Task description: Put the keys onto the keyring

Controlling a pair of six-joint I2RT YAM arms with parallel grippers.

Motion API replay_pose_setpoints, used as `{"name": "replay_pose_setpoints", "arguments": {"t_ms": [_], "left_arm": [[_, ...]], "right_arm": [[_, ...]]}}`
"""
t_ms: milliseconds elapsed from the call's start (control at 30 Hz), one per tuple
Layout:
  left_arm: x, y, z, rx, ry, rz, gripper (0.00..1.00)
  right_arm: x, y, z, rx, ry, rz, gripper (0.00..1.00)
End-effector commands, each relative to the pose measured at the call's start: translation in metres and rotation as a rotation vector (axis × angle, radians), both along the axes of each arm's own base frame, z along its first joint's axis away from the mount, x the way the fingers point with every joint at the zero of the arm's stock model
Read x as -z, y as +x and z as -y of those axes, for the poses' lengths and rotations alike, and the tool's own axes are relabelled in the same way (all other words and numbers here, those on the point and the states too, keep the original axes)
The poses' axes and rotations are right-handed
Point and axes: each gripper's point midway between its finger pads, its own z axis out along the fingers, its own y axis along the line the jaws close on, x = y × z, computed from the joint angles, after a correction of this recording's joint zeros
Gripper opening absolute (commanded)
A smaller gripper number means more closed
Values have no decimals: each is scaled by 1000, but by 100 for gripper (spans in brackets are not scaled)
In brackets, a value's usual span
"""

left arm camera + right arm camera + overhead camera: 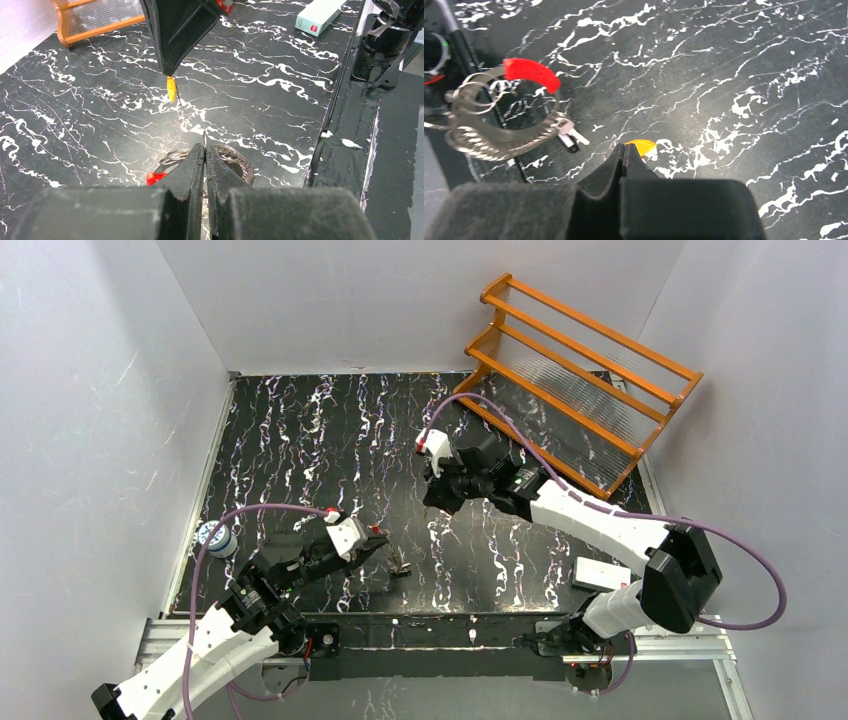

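The left gripper [204,150] has its fingers pressed together on the wire of the ring [235,160]. The loop lies low at its tip, spreading to either side, with the red section just left of the fingers. The right gripper [626,150] is pinching the gold key [642,146], which sticks out just past its fingertips. Seen from the left wrist, that key hangs ahead of and above the ring, clear of the table [280,100] and not touching the wire.

From the right wrist, the ring sits off to the left of the fingers. The silver key [570,134] rests against its near rim; whether it is threaded on or only lying there I cannot tell.

I judge the task about midway. Both grips are made, but the gold key is not yet on the ring. It has to be brought to the wire's free end and slid on.
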Motion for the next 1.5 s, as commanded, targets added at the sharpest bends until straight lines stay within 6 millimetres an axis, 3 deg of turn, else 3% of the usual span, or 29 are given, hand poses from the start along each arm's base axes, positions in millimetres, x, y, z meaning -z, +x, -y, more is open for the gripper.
{"name": "replay_pose_setpoints", "arguments": {"t_ms": [0, 300, 533, 767, 1100, 1467], "left_arm": [[-19, 0, 2, 19, -18, 60, 0], [-23, -5, 8, 78, -21, 109, 0], [-26, -9, 14, 125, -36, 145, 0], [-27, -13, 18, 162, -45, 179, 0], [-28, -17, 22, 200, -58, 193, 0], [-28, -17, 24, 204, -65, 189, 0]], "right_arm": [[-32, -31, -6, -175, 115, -82, 1], [-74, -86, -18, -462, 335, -182, 1], [-90, -105, -21, -578, 397, -259, 1], [-86, -112, -21, -635, 390, -294, 1], [-96, -107, -29, -643, 410, -300, 1], [-92, -103, -33, -631, 402, -324, 1]]}}
